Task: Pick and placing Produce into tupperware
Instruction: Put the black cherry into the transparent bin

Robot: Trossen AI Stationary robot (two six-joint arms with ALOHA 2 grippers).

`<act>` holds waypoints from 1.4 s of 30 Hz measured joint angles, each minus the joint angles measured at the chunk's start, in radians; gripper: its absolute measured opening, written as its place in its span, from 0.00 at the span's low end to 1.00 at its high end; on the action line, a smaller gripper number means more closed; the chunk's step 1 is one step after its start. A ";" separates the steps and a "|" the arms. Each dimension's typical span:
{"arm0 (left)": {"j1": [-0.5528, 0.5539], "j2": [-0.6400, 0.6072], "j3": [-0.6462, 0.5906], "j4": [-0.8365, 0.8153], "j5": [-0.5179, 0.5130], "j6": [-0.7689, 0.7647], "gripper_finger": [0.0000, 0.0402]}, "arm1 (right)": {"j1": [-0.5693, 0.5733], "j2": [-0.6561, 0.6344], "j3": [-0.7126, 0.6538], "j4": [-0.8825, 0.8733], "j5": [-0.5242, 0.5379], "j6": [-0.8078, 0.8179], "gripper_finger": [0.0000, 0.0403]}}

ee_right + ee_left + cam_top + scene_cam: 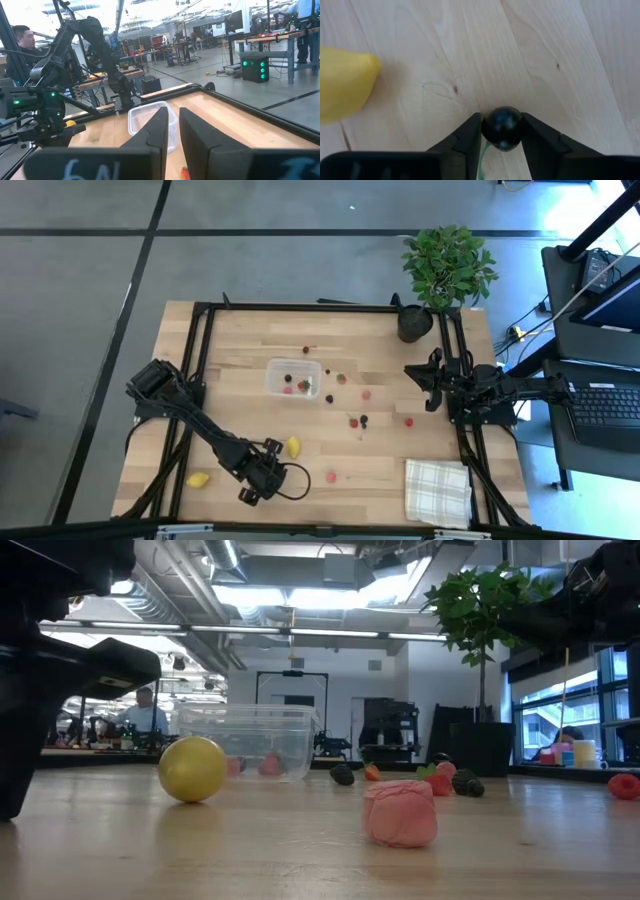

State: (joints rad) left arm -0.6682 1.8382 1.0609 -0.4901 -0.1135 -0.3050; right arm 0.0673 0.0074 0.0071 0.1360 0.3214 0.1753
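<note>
A small dark berry point(502, 127) with a green stem lies on the wood between the fingers of my left gripper point(502, 125), which stands near the table's front edge point(266, 476) and points steeply down. A yellow lemon point(293, 446) lies just beyond it, and a second lemon point(198, 479) lies to its left. The clear tupperware point(293, 377) stands mid-table with a few red and dark pieces inside. My right gripper point(412, 372) waits shut at the right, raised and level. My left gripper has the dark berry's two opposite sides point(484, 129) between its two fingertips. The fingers come from above, slanting steeply down. The berry sits low against the wooden table top, its green stem trailing back between the fingers.
Loose red and dark pieces point(358, 420) lie right of the tub, and a pink one point(331, 476) lies near the front. A checked cloth point(437, 492) sits at the front right, a potted plant point(445, 265) at the far right. A black cable point(297, 482) loops beside the left gripper.
</note>
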 joint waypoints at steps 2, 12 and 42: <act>0.002 0.003 0.015 -0.017 -0.004 0.000 0.31 | 0.000 0.000 0.000 0.000 0.000 0.000 0.13; 0.062 -0.020 0.109 -0.237 -0.028 0.001 0.28 | 0.000 0.000 0.000 0.000 0.000 0.000 0.13; 0.564 -0.370 0.169 -0.329 -0.447 0.393 0.30 | 0.000 0.000 0.000 0.000 0.000 -0.053 0.13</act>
State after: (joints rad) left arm -0.1039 1.4686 1.2301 -0.8188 -0.5601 0.0881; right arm 0.0675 0.0078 0.0071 0.1356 0.3218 0.1226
